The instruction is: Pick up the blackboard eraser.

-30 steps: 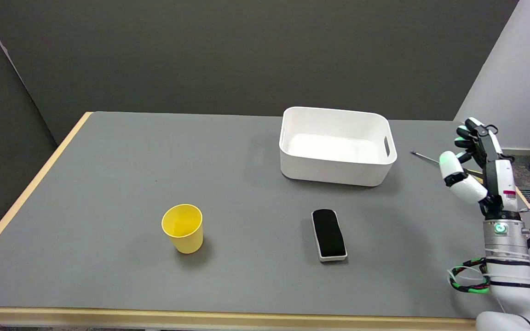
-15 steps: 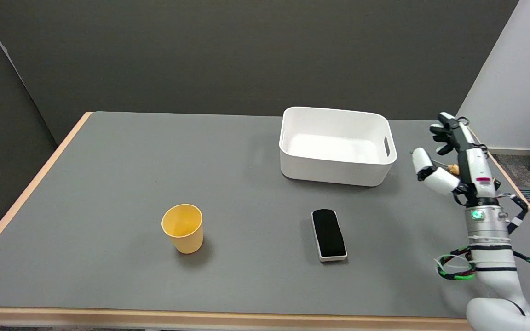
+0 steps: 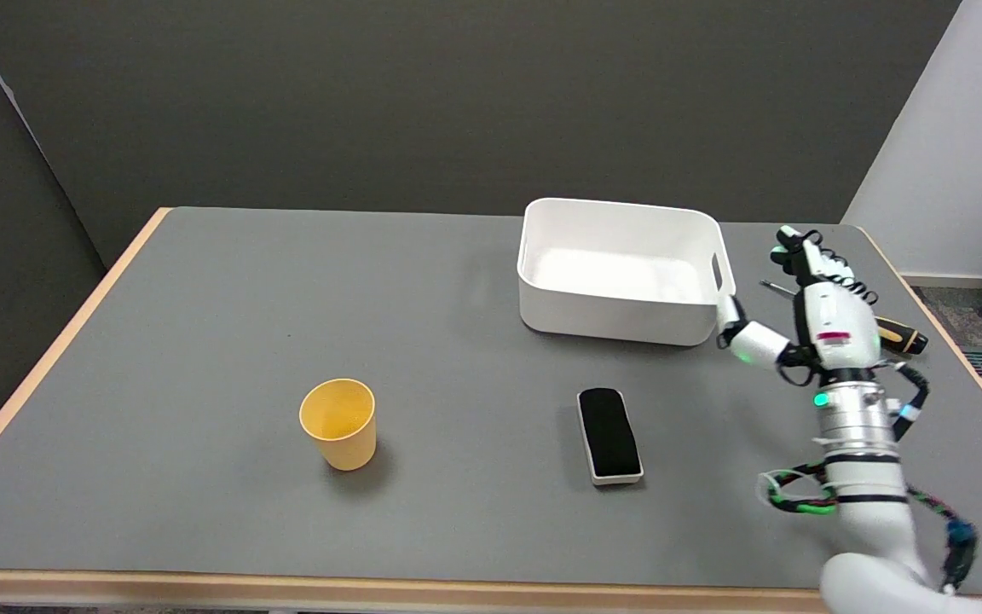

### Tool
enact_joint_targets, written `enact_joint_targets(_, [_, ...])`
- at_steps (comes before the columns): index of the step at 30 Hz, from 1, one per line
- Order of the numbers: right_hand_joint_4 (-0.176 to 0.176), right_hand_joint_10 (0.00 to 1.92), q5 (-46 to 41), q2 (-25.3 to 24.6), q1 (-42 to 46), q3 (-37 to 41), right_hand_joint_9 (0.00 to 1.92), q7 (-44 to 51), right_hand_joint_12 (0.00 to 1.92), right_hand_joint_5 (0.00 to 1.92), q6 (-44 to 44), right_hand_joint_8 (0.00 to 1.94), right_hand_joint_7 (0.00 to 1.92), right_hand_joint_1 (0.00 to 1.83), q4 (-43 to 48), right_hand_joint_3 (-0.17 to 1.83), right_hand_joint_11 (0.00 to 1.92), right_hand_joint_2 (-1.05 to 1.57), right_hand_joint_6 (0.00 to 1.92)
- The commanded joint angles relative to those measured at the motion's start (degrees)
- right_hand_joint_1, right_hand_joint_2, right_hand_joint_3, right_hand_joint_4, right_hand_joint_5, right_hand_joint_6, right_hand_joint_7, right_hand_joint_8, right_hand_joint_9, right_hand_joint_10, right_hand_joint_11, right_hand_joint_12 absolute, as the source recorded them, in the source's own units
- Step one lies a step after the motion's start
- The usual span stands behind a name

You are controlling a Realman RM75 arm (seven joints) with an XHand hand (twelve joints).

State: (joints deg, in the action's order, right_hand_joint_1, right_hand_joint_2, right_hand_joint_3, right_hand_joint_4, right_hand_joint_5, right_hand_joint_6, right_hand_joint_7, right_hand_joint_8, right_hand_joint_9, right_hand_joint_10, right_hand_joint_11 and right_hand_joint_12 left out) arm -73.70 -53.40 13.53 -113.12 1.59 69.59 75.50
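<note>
- Left of the right hand (image 3: 806, 320), well apart, lies the blackboard eraser (image 3: 609, 435) on the worktop (image 3: 201, 341).
- Hand is spread, empty: bring it above, fingers straddling the eraser's narrow width.

Your table (image 3: 201, 298): grey top, light wood edging. On it sit a yellow cup (image 3: 339, 423) front left, the blackboard eraser (image 3: 609, 436) lying flat near centre, a white bin (image 3: 623, 271) behind it, and a screwdriver (image 3: 883, 326) at far right.

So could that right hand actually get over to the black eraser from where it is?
Probably yes. The right hand is open and holds nothing, and only bare table lies between it and the eraser. The white bin sits behind that path.
</note>
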Motion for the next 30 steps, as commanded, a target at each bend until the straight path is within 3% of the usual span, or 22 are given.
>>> enact_joint_targets(1, [-0.175,1.01,-10.7,-18.8,-7.8,-19.4,0.21,46.6,1.4,0.13,18.5,0.64,0.29,0.53,13.6,0.8,0.14,0.7,0.38])
enact_joint_targets(6, [-0.176,1.0,-3.4,-22.3,-7.9,-23.2,0.2,45.3,1.4,0.09,17.3,0.64,0.26,0.5,13.5,0.79,0.14,0.72,0.36])
enact_joint_targets(13, [-0.176,1.0,9.9,-22.7,-7.6,-28.4,0.19,38.9,1.43,0.07,16.5,0.64,0.25,0.46,12.6,0.78,0.17,0.74,0.35])
enact_joint_targets(23, [-0.176,1.05,12.7,-23.2,-4.2,-30.4,0.24,35.6,1.46,0.09,16.4,0.72,0.3,0.45,10.2,0.78,0.2,0.74,0.37])
enact_joint_targets(30, [-0.176,1.05,10.1,-22.8,-1.7,-31.3,0.24,34.2,1.46,0.1,18.8,0.73,0.31,0.45,7.2,0.78,0.19,0.74,0.38])
